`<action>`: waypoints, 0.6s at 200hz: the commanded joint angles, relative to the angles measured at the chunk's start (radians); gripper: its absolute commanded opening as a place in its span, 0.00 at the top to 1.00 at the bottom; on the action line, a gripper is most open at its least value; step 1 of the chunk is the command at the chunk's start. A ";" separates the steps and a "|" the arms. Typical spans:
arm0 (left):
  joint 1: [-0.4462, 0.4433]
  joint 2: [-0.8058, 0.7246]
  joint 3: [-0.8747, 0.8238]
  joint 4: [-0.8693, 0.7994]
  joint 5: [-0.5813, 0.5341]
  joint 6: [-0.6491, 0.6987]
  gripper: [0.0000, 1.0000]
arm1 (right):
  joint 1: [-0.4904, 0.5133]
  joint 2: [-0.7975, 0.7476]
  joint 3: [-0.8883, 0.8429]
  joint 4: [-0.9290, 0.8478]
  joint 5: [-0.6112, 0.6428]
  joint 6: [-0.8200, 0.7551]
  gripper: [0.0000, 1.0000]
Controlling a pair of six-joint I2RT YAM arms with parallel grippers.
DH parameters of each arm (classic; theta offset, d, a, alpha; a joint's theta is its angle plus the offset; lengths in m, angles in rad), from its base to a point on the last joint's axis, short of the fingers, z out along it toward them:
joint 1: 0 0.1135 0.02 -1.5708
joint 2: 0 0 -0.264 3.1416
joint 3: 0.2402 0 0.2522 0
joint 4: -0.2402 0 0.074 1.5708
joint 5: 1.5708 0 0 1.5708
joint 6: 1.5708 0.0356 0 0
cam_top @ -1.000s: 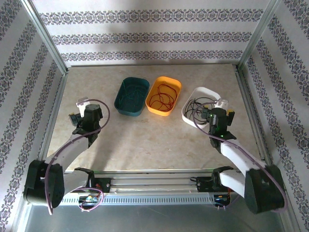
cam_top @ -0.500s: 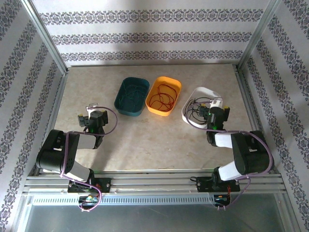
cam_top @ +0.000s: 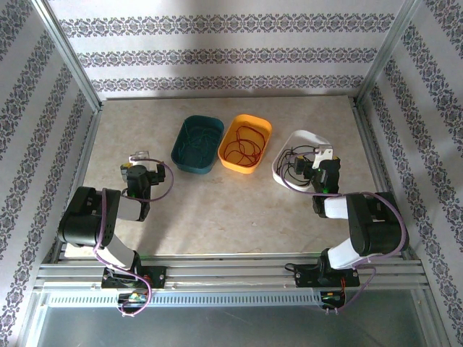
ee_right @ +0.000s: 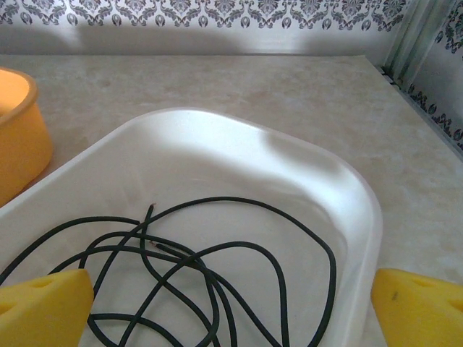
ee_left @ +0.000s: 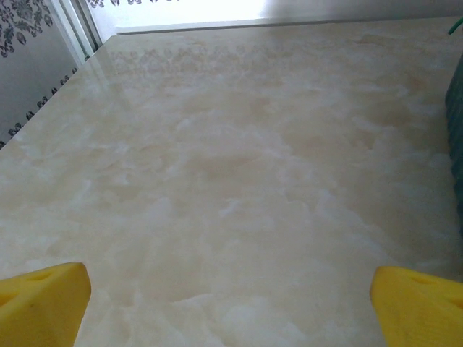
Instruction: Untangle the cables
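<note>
No legible text or labels anywhere.

On the table (cam_top: 217,210), left tray (cam_top: 189,168) and middle tray (cam_top: 265,124) touch; right tray (cam_top: 304,134) sits just right, slightly nearer. Cables (cam_top: 242,144) lie inside all three.

One bench (cam_top: 217,210) carries three trays: teal tray (cam_top: 179,153), orange tray (cam_top: 265,127), white tray (cam_top: 309,134). Three cables, one per tray: green cable (cam_top: 201,137), red cable (cam_top: 241,150), black cable (cam_top: 291,160). Two arms, left arm (cam_top: 94,224) and right arm (cam_top: 369,231), with two grippers: left gripper (ee_left: 230,307), right gripper (ee_right: 231,307).
</note>
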 commanded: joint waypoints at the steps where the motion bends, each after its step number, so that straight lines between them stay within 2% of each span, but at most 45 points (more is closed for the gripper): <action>1: 0.010 -0.011 0.019 0.004 0.040 -0.022 0.01 | -0.005 0.002 0.004 0.033 -0.026 0.013 0.02; 12: 0.010 0.005 0.010 0.053 0.039 -0.010 0.01 | -0.005 0.003 0.005 0.031 -0.029 0.015 0.02; 23: 0.010 -0.007 0.016 0.016 0.041 -0.020 0.01 | -0.005 0.003 0.005 0.031 -0.031 0.014 0.02; 120: 0.010 -0.001 0.014 0.034 0.039 -0.010 0.01 | -0.007 0.003 0.005 0.031 -0.031 0.015 0.02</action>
